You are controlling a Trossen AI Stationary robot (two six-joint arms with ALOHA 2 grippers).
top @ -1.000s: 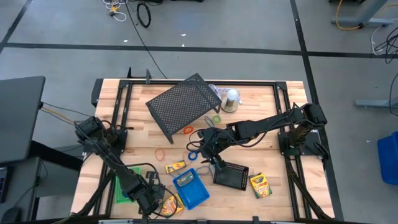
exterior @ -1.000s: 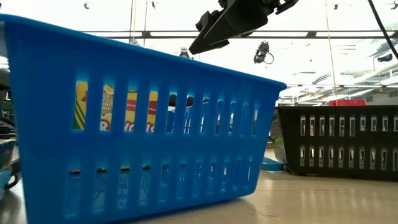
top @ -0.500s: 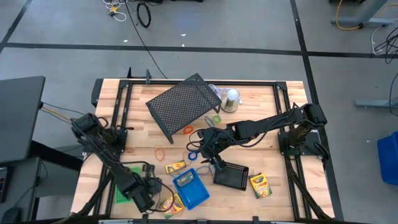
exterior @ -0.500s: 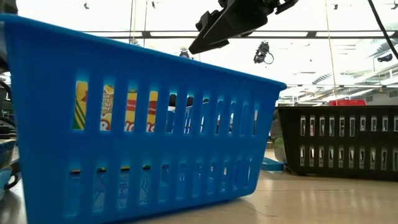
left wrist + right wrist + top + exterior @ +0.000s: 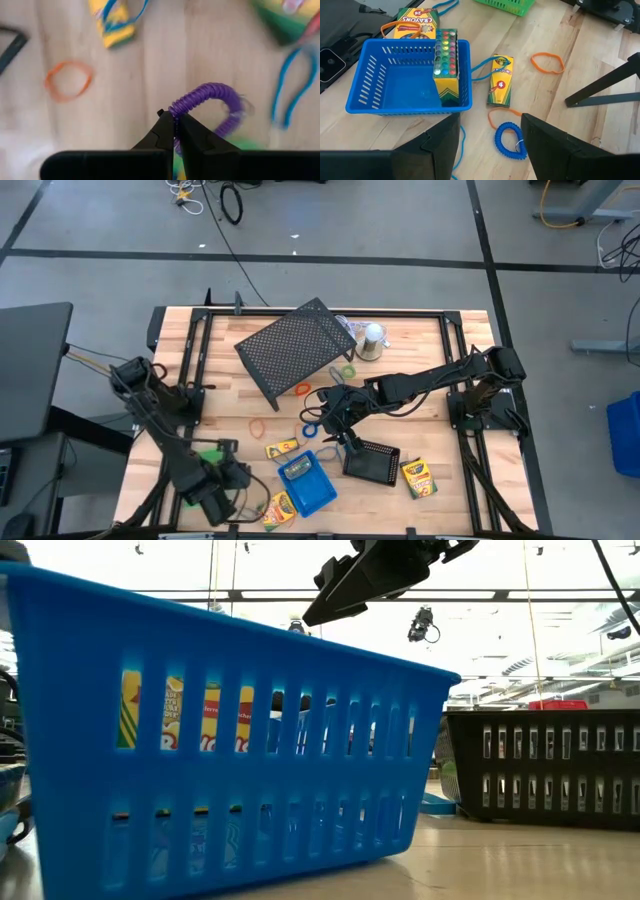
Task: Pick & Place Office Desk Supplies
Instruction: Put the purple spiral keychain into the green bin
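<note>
My left gripper is near the table's front left, shut on a purple coiled loop, beside the green tray. My right gripper is open and empty, hovering near the table's middle, above a blue coiled loop. The blue tray holds a crayon box standing on end. Other crayon boxes lie flat on the table. A small black mesh tray sits right of the blue tray. My left gripper pinches one end of the purple loop's coil between its two fingertips. The rest of the loop arches beyond the fingers and curls back down, clear of the wood below.
A large black mesh rack and a silver dome-shaped thing stand at the far side. Orange loops, a green loop and thin blue loops lie on the table. The blue tray fills the low view.
My left gripper has moved toward the table's left edge, away from the crayon box at the front, still shut on the purple loop. My right gripper has kept still.
</note>
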